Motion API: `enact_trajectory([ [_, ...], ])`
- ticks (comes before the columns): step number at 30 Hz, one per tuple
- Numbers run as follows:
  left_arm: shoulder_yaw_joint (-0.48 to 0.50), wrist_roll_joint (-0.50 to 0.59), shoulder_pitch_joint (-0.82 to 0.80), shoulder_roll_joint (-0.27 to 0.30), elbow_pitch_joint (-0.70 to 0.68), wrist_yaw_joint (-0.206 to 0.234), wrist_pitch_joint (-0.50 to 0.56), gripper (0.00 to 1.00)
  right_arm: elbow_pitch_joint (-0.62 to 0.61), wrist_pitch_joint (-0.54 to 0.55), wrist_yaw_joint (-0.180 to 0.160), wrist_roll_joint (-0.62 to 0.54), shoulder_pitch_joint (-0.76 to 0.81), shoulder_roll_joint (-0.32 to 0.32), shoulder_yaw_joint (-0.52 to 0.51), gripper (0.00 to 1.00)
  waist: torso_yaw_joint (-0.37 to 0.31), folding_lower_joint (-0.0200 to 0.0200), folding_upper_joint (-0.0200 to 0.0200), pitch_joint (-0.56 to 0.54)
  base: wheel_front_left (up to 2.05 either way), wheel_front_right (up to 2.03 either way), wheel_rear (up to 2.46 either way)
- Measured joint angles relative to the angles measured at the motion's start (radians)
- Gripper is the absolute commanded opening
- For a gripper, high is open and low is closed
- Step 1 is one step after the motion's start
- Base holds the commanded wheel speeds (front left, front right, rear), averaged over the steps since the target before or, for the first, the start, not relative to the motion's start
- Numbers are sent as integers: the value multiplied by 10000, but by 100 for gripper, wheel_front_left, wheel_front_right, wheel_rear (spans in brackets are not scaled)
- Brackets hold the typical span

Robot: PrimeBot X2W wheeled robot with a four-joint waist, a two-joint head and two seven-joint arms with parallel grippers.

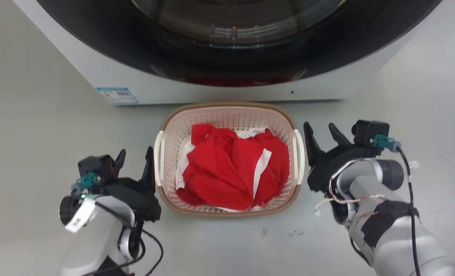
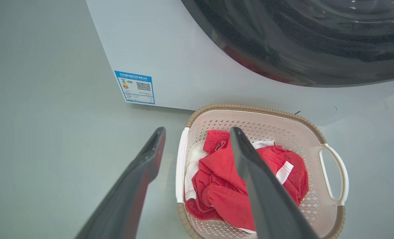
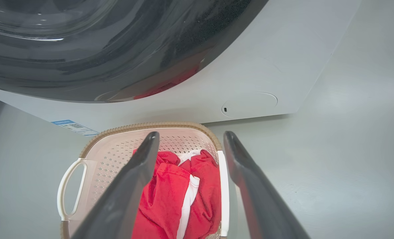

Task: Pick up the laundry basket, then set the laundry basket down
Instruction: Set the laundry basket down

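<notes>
Left gripper [image 1: 135,151] and right gripper [image 1: 318,126], spread empty, flank the laundry basket [image 1: 227,105] mid-frame, poised for pick-up. Next, clamp both handles [image 1: 298,153].

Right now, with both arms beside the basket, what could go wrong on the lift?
The left gripper and right gripper have their fingers apart, neither gripping the laundry basket; a missed grip on one side could tip it and spill the red clothes. The right gripper sits nearer the washing machine than the left, so the lift may be uneven. The basket's far rim lies close to the machine and might bump it.
</notes>
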Motion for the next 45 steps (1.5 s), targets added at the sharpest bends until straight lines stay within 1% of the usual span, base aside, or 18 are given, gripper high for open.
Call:
enact_trajectory([
  [5, 313, 433, 1064, 109, -918, 234, 0, 100, -805, 0, -59, -437, 958, -79, -336, 100, -42, 0, 0, -737, 0, 0, 0],
  [9, 451, 792, 1747, 142, -1478, 337, 0, 100, -1321, 0, -150, -660, 1714, -182, -571, 100, -56, 1, 0, -1187, 0, 0, 0],
  [13, 631, 1160, 2661, 222, -2184, 516, 0, 100, -2082, 0, -332, -1081, 2758, -311, -928, 100, -63, 0, -1, -1780, 0, 0, 0],
  [15, 750, 1413, 3134, 270, -2552, 529, 0, 100, -2495, -2, -422, -1250, 3282, -368, -1118, 100, -62, 0, 0, -2079, 0, 0, 0],
  [16, 823, 1561, 3633, 305, -2928, 604, 0, 100, -2895, 0, -499, -1465, 3805, -403, -1264, 100, -62, 0, 0, -2373, 0, 0, 0],
  [17, 823, 1561, 3633, 305, -2928, 604, 0, 100, -2895, 0, -499, -1465, 3805, -403, -1264, 100, -62, 0, 0, -2373, 0, 0, 0],
  [20, 1028, 1730, 4481, 359, -3482, 637, 0, 100, -3524, -2, -589, -1839, 4582, -453, -1492, 100, -66, 0, -1, -2819, 0, 0, 0],
  [21, 1168, 1862, 5060, 370, -3835, 690, 0, 100, -3971, 0, -675, -2023, 5117, -487, -1695, 100, -74, 1, -1, -3123, 0, 0, 0],
  [23, 1304, 2033, 5620, 355, -4203, 696, 0, 100, -4401, 0, -755, -2290, 5646, -531, -1891, 100, -84, 1, -1, -3422, 0, 0, 0],
  [25, 1396, 2134, 6122, 339, -4529, 771, 0, 100, -4823, -2, -767, -2489, 6189, -581, -2123, 100, -93, 0, -1, -3721, 0, 0, 0],
  [30, 1636, 2399, 7254, 247, -5482, 780, 0, 100, -5973, 0, -884, -3070, 7608, -704, -2615, 100, -97, 0, 0, -4437, 0, 0, 0],
  [37, 1987, 2880, 8147, 236, -6636, 828, 0, 100, -7509, -2, -938, -3937, 8762, -708, -3390, 100, -96, 0, -1, -5112, 0, 0, 0],
  [45, 2190, 3390, 8689, 184, -7565, 857, 0, 100, -8679, 0, -940, -4915, 9649, -625, -4056, 100, -148, 2, 1, -5355, 0, 0, 0],
])
